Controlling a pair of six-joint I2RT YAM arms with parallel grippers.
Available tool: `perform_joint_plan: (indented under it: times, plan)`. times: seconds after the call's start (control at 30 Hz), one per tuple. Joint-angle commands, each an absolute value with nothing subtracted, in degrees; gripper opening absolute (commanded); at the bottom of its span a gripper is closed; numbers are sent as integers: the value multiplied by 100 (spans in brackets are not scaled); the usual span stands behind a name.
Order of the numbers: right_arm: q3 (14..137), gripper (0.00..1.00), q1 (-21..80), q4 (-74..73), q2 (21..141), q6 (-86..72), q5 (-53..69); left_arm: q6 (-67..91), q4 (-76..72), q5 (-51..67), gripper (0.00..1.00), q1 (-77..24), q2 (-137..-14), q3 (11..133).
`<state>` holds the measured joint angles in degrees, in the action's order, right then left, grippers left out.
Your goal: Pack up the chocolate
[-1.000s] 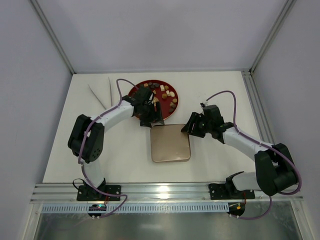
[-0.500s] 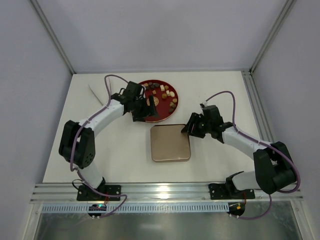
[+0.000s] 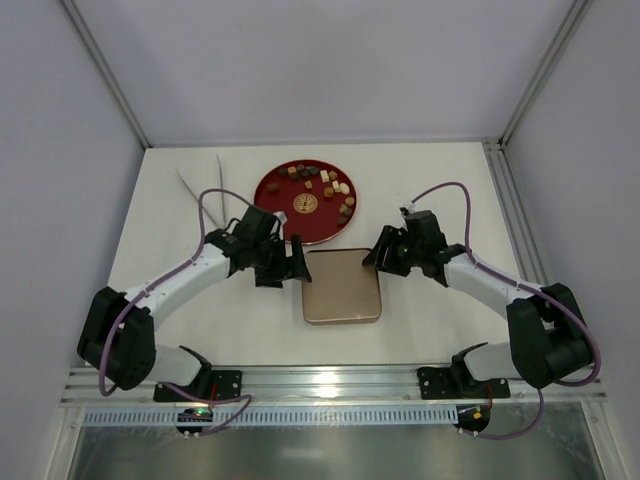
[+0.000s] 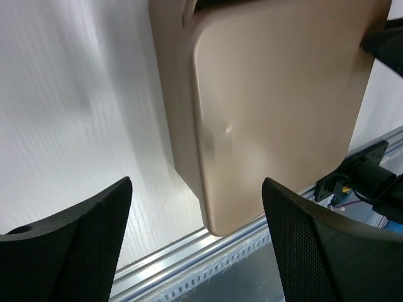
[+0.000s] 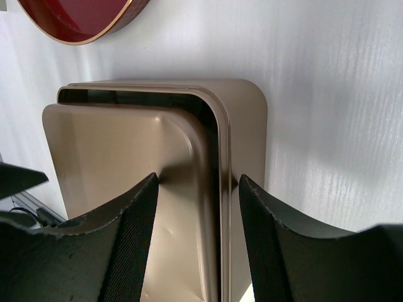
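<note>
The chocolate (image 3: 322,181) lies as several small brown, tan and cream pieces on a round red plate (image 3: 275,190) at the back of the table. In front of the plate sits a flat tan-gold box (image 3: 341,286) with its lid on, and a dark gap shows along the lid's edge (image 5: 211,119). My left gripper (image 3: 291,265) hovers open over the box's left side (image 4: 271,94), with nothing between its fingers (image 4: 82,239). My right gripper (image 3: 384,251) straddles the box's far right rim (image 5: 252,126). One of its fingers (image 5: 135,220) presses on the lid and the other sits against the outer wall.
A round gold pattern (image 3: 305,203) is printed at the centre of the plate. Two thin white pointed strips (image 3: 192,188) lie at the back left. An aluminium rail (image 3: 330,380) runs along the near table edge. The plate's rim (image 5: 82,22) shows beyond the box.
My left arm has swung from the red plate toward the near side, to the box's left edge, and its jaws have widened. The right arm and the box have not moved.
</note>
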<state>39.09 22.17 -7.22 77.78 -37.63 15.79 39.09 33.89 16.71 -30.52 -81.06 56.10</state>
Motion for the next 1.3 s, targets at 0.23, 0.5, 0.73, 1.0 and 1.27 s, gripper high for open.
perform_joint_plan:
  times: [0.23,0.5,0.73,1.0,1.27]
  plan:
    - [3964,56,2259,-475,7813,-3788,1529,5359,2778,1644,87,-3665,-7032,4536]
    - [3955,56,2250,-431,7814,-3815,1538,6433,2067,1363,89,-4350,-6891,4202]
    - [3964,56,2259,-448,7813,-3806,1538,6794,2013,1222,90,-4535,-6724,4008]
    - [3955,56,2259,-431,7814,-3832,1538,6969,1978,1301,90,-4684,-6750,4034]
    - [3938,56,2259,-404,7814,-3832,1538,7031,1916,1327,90,-4702,-6829,4087]
